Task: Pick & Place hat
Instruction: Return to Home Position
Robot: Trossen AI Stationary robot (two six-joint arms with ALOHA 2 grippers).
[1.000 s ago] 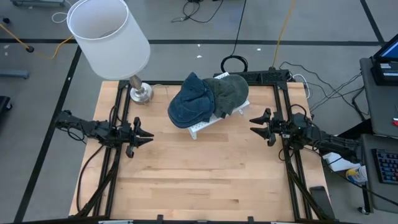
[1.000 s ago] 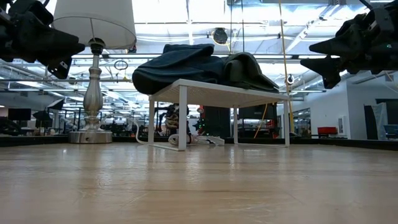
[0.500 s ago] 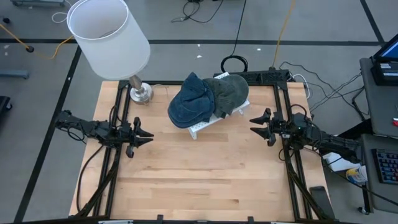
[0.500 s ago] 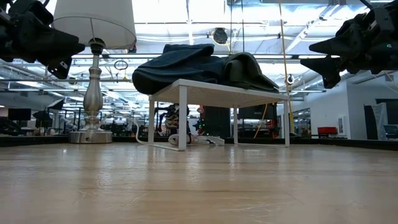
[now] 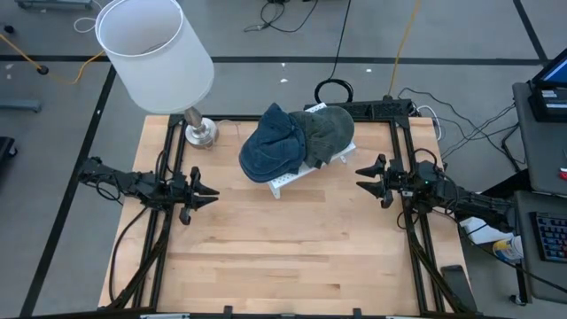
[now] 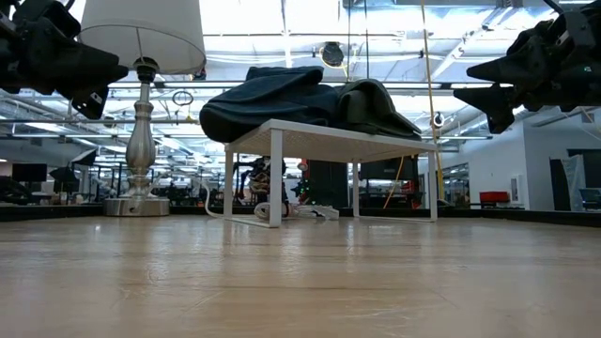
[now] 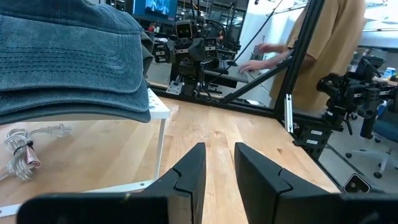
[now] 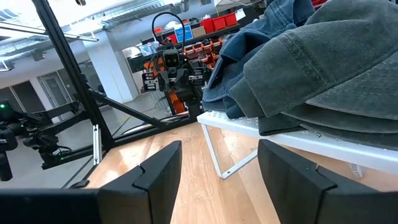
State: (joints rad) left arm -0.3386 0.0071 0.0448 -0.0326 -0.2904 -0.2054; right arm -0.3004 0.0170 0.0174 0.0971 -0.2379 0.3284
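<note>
The blue caps [image 5: 270,146] lie in a pile on the white shelf [image 5: 288,181] at the back middle of the table [image 5: 283,252]; their brims hang over the shelf's edge on the lamp's side; grey caps [image 5: 330,133] are piled just beside them on the same shelf, touching them. The lamp [image 5: 155,49] stands at the back left corner, well apart from the shelf.

The left gripper [image 5: 213,193] hangs above the left side of the table, pointing inward toward the middle; its fingers [image 7: 189,171] stand a narrow gap apart and hold nothing. The right gripper [image 5: 360,179] hangs opposite it on the right side, also pointing inward; its fingers [image 8: 158,171] are about half open and hold nothing. From table height both sit high off the wood, the left gripper [image 6: 108,89] near the lampshade and the right gripper [image 6: 465,83] level with the caps, neither touching the shelf [image 6: 329,136].

In the left wrist view a tied cable [image 7: 23,155] lies on the table near the shelf's leg; beyond the table's far edge a person [image 7: 326,56] in a tan shirt stands at a bench.
</note>
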